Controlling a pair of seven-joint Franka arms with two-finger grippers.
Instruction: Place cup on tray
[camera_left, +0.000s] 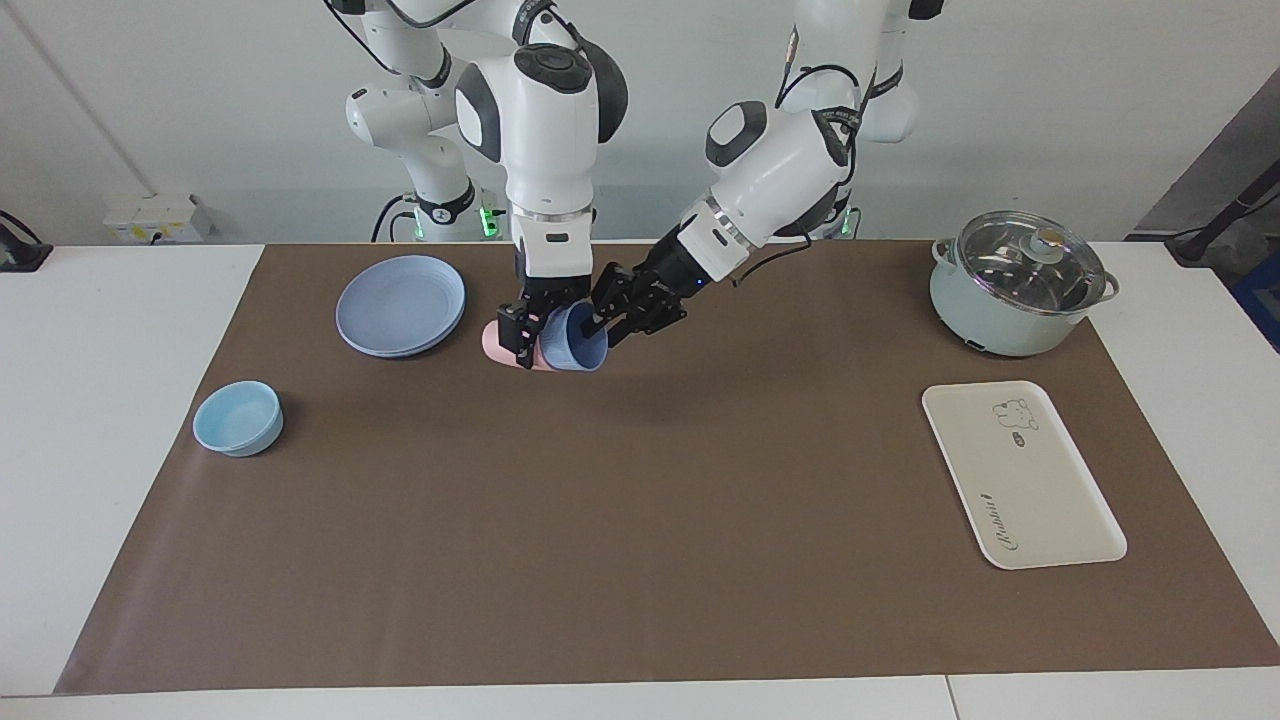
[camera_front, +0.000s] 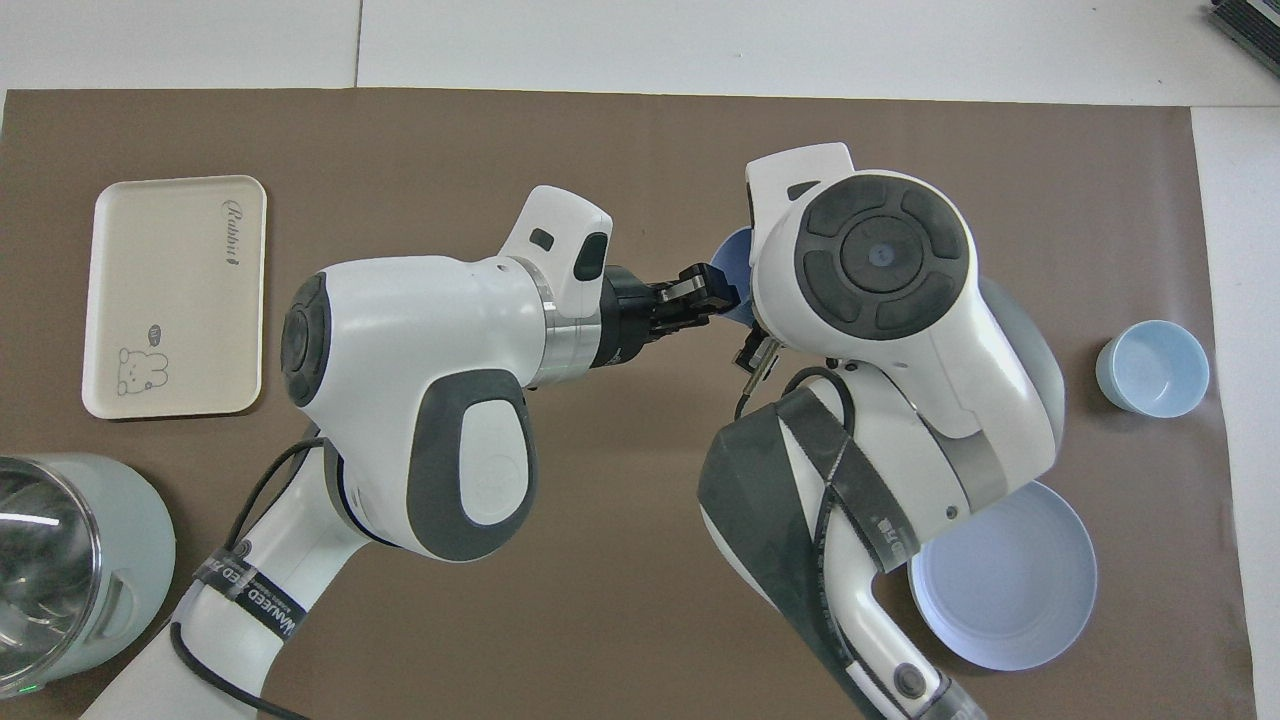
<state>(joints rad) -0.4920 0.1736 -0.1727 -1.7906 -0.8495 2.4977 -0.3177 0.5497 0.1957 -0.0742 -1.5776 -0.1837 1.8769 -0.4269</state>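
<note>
Left gripper (camera_left: 598, 322) fingers are closing on the periwinkle-blue plastic cup's (camera_left: 575, 340) rim; right gripper (camera_left: 524, 340), fingers astride the pink plastic cup (camera_left: 497, 345), should hold it down during separation.

I see my left gripper (camera_front: 712, 295) touching the blue cup (camera_front: 737, 262) mid-table, under the right arm; the tray (camera_front: 175, 295) lies near the left arm's table edge.

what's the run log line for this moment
phase: handover | right tool: at pink cup and blue cup | left tool: at blue cup rim | blue cup: tilted | tray: bare
</note>
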